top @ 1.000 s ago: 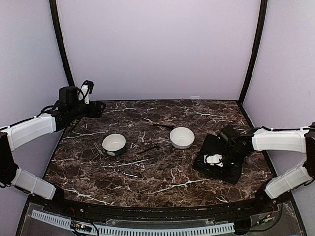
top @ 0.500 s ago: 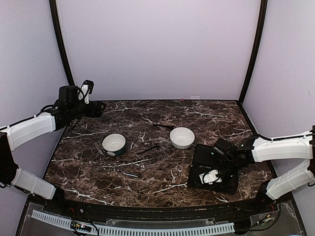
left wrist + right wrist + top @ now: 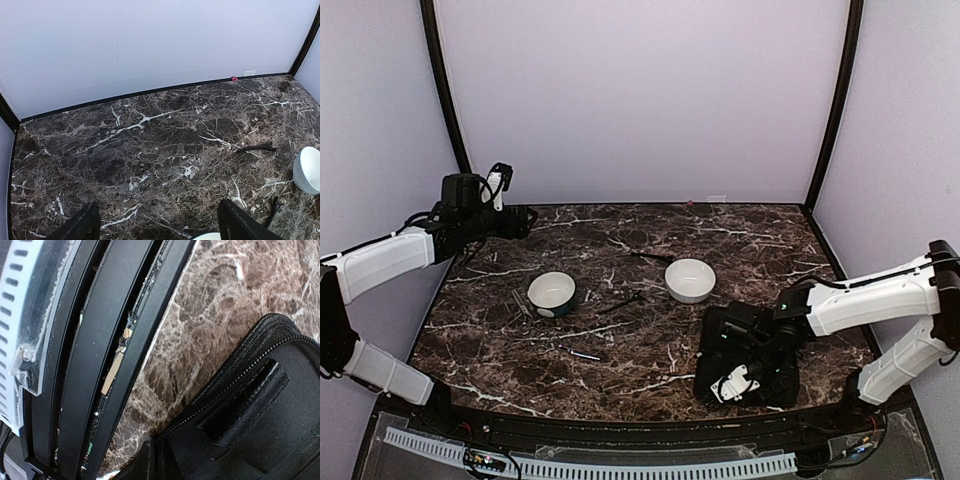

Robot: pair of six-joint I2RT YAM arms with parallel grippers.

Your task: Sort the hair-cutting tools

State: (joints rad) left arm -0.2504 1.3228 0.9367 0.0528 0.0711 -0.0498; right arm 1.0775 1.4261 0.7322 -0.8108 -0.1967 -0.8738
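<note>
**Right tool and case.** The right tool (image 3: 725,385) is low at the near right of the desk (image 3: 640,385). Its jaws are pressed together, and it seems to be pinching the zippered rim of the black case (image 3: 772,382). The wrist view shows that rim just beside the desk's front rail (image 3: 100,365). Holding the case by its rim probably serves to reposition or open it, not to lift a tool.

**Left tool.** The left tool (image 3: 157,210) hangs over the far left corner, spread wide and holding nothing, apparently parked clear of the work.

**Hair-cutting tools.** The hair-cutting tools (image 3: 622,302) lie loose on the desk, well apart from both arms.
- One dark stick lies between the left bowl (image 3: 552,290) and the right bowl (image 3: 690,278).
- A second dark stick (image 3: 650,257) lies just behind the right bowl.
- A short piece (image 3: 585,354) lies nearer the front.
- Thin metal pieces (image 3: 520,303) lie beside the left bowl.

Both bowls appear empty, so sorting is judged not yet begun.

**Obstructions.** The case and the right arm above it cover the right front. Whether further tools lie in or under the case cannot be told.
</note>
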